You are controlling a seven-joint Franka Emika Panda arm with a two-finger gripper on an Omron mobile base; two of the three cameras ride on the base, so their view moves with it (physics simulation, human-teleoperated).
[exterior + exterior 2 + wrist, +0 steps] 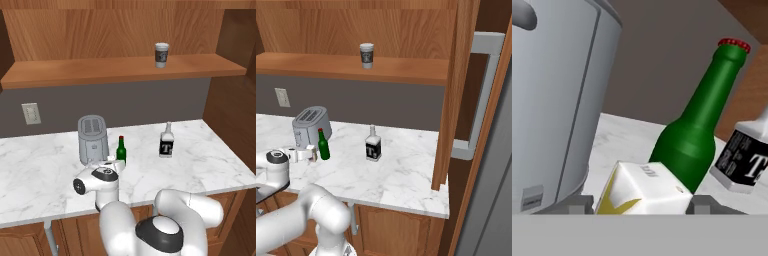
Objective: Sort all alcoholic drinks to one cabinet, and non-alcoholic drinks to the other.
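Two dark fingertips flank the small white carton; we cannot tell whether the claw has actually clamped it. We find the carton on the marble counter, between the grey toaster and the green bottle, close to both. We note the clear squarish bottle standing further right, and the coffee cup upright on the wooden shelf.
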